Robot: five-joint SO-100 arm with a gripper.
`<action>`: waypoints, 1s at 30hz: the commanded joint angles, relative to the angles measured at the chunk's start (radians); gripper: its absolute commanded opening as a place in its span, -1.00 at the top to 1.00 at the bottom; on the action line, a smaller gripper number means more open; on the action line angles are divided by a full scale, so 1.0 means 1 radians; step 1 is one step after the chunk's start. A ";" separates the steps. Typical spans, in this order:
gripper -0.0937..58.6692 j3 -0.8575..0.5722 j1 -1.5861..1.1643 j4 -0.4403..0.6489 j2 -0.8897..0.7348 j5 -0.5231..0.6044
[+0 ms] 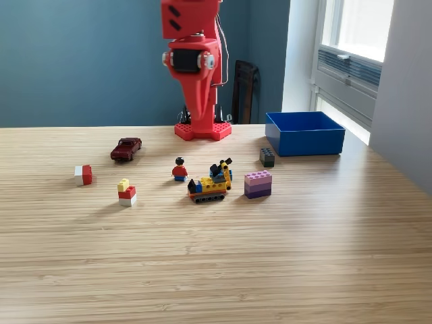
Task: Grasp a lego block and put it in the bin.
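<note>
The blue bin [305, 133] sits on the wooden table at the exterior view's right, beside the arm's base. Several lego pieces lie in front of it: a pink and purple block [258, 183], a small dark block [267, 157], a red and white block [84, 175] and a yellow, red and white stack [126, 192]. The red arm [196, 67] stands upright at the back centre and runs out of the top of the frame. Its gripper is in view.
A minifigure [179, 169] and a yellow and blue lego vehicle [211, 182] stand mid-table. A dark red toy car [126, 148] lies left of them. The arm's red base [202, 130] is at the table's back edge. A window is at the right.
</note>
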 commanded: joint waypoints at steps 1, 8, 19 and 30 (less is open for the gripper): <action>0.99 0.061 0.183 -0.011 0.038 0.005; 0.99 0.158 0.445 -0.164 0.029 -0.049; 0.72 0.302 0.614 -0.522 0.025 -0.101; 0.19 0.255 0.607 -0.545 0.018 -0.067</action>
